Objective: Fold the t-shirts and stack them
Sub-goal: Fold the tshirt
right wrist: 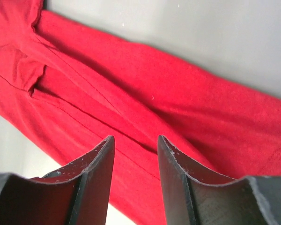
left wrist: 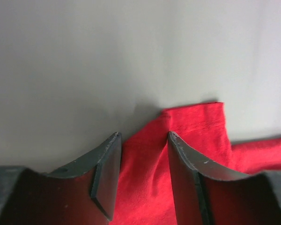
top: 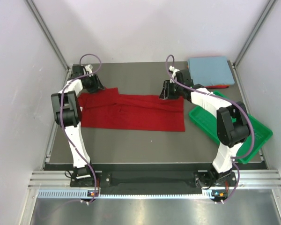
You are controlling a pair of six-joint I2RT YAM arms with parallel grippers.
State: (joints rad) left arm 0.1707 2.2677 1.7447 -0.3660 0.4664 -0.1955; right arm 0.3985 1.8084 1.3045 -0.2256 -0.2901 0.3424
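Observation:
A dark red t-shirt (top: 131, 111) lies spread across the middle of the table, partly folded lengthwise. My left gripper (top: 99, 87) is open over its far left corner; the left wrist view shows red cloth (left wrist: 187, 136) between and beyond the open fingers (left wrist: 141, 140). My right gripper (top: 165, 95) is open over the shirt's far edge, right of centre; the right wrist view shows the red cloth (right wrist: 145, 93) with folds under the open gripper (right wrist: 135, 140). A folded light blue t-shirt (top: 210, 71) lies at the back right, with a red edge (top: 220, 86) of another shirt showing under it.
A green plastic tray (top: 253, 136) sits at the right side of the table, under the right arm. Grey walls and metal frame posts close in the left, right and back.

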